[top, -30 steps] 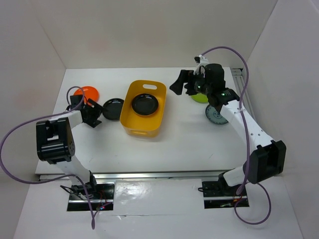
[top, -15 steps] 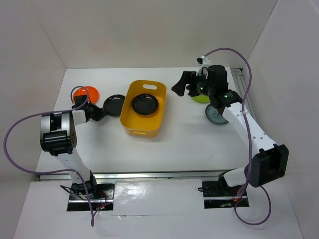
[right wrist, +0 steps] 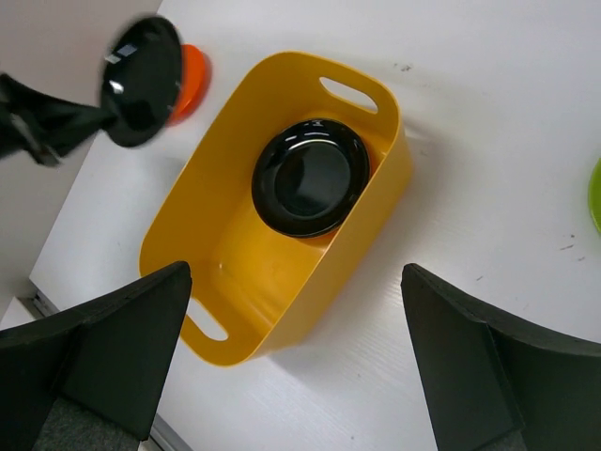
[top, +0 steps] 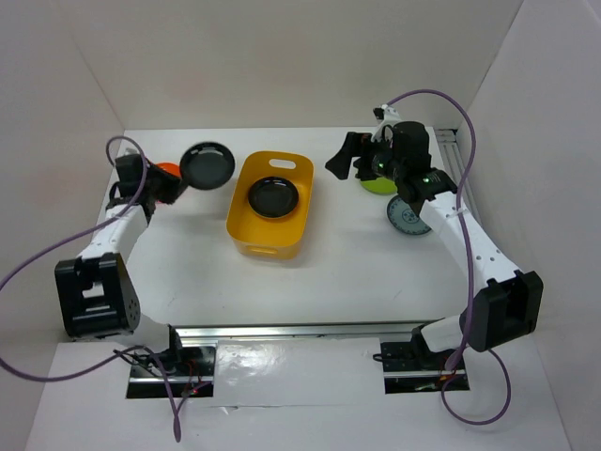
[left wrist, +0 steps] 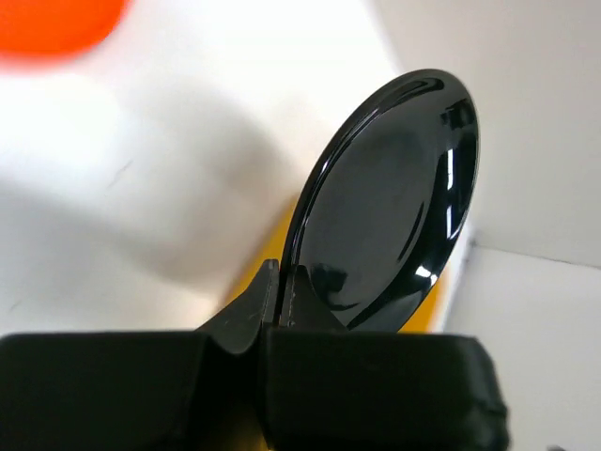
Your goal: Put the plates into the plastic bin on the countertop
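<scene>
Black plate [top: 208, 163], clamped by its rim in the left gripper [left wrist: 282, 299], hangs beside the plastic bin [top: 266, 248], probably needing carrying over it next; right gripper [top: 340, 160] gapes empty.

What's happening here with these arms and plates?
The left hand holds a glossy black plate by its rim, tilted, left of the yellow bin. A second black plate lies inside. The right hand is open near a lime green plate. An orange plate and a blue-patterned plate sit on the countertop.

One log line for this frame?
left tool: shut on held black plate, airborne left of plastic bin | right tool: open, empty | bin contents: second black plate
</scene>
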### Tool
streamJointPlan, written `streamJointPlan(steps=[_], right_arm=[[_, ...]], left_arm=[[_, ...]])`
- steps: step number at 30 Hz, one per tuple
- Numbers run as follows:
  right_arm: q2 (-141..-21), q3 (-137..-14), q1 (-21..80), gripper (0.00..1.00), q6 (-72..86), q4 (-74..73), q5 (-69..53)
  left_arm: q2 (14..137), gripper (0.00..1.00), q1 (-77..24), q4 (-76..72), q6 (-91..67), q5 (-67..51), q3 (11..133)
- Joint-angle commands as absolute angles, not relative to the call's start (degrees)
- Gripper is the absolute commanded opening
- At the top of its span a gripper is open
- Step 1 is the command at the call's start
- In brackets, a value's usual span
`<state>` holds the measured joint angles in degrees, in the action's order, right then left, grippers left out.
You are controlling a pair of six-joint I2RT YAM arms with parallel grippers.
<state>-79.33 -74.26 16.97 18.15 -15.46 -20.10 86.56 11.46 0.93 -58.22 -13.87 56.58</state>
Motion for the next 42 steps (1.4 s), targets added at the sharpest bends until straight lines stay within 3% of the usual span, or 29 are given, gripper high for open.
streamJointPlan(steps=[1,7,16,28,42], right_arm=[[-78.8,-75.4,16.0,1.00,18.2,-13.5,-19.6],[-77.8,-74.4,14.9,1.00,18.7,-12.5,-20.1],[-76.6,-72.7,14.9,1.00,19.8,-11.4,-22.0],[-76.6,-72.7,15.5,1.00,19.8,-10.9,-22.5],[-77.2,-73.7,15.5,1.00,19.8,-10.9,-22.5]], left_arm=[[81.2,0.00,9.6,1.8,-54.8,-15.6,65.0],[82.5,0.00,-2.1,12.4,-46.3,-10.6,75.4],[90.9,0.00,-10.9,20.9,-49.1,-1.3,80.1],[104.5,0.00,-16.5,25.7,-49.1,4.7,92.4],[105.6,0.00,-17.6,28.9,-48.0,8.2,92.3]])
